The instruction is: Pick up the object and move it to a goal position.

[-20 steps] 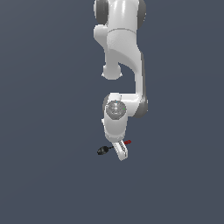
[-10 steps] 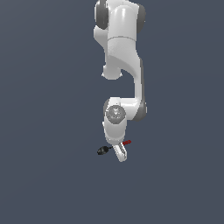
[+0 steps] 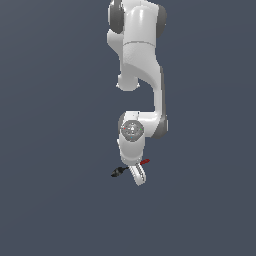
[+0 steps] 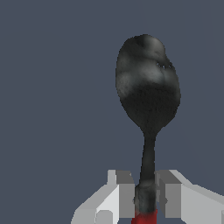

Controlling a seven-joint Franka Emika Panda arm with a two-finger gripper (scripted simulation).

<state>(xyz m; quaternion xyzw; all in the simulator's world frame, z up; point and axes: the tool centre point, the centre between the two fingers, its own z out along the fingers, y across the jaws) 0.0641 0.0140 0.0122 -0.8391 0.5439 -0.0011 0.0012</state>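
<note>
The object is a small spoon-like tool with a black rounded head [image 4: 148, 89], a thin dark shaft and a red handle end [image 4: 144, 217]. My gripper [image 4: 145, 200] is shut on its shaft near the red end, one finger on each side. In the exterior view the gripper [image 3: 137, 175] hangs below the white arm, with the tool's black head [image 3: 117, 172] sticking out toward the exterior view's left and its red end [image 3: 145, 162] toward the right. The tool is still on the ground, not yet lifted.
The white arm [image 3: 140, 75] reaches down from the top of the exterior view. Around it is only plain dark grey-blue ground.
The arm with the held tool is in almost the same place as before. The grip on the tool is new.
</note>
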